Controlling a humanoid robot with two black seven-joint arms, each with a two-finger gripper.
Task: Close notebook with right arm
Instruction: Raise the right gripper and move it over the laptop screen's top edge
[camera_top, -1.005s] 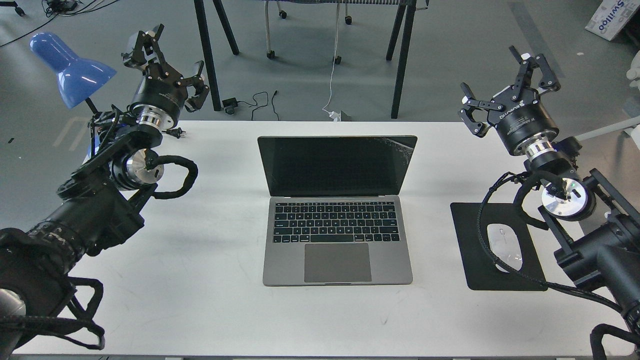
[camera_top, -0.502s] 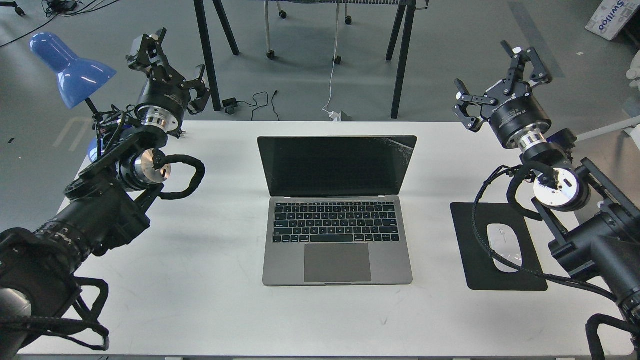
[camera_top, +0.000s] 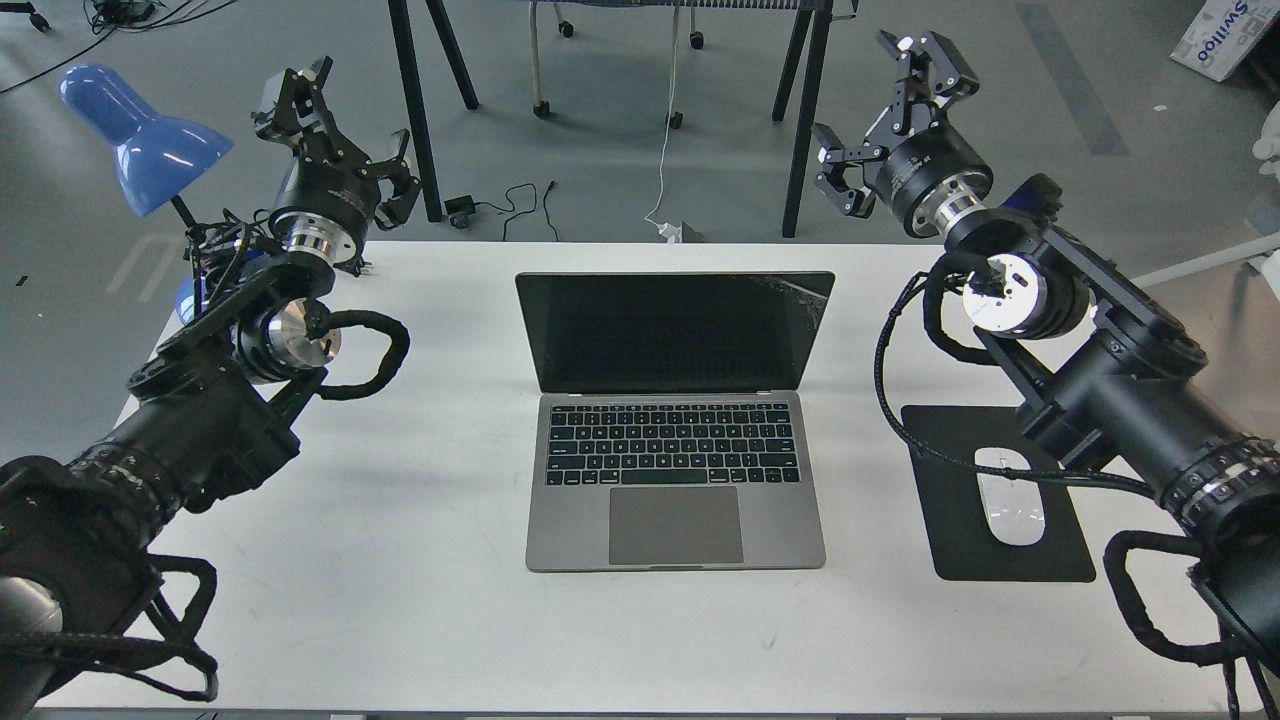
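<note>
Head view has the notebook (camera_top: 675, 420) sitting mid-desk (camera_top: 400, 560) with its lid up and the black screen facing the camera. Right arm (camera_top: 1090, 390) reaches in over the mouse pad (camera_top: 950, 540) and white mouse (camera_top: 1010, 497), its gripper (camera_top: 880, 115) up past the notebook's far right corner, jaws spread wide with nothing in them. Left gripper (camera_top: 345, 125) hangs by the blue lamp (camera_top: 140, 140), jaws also open and empty.
</note>
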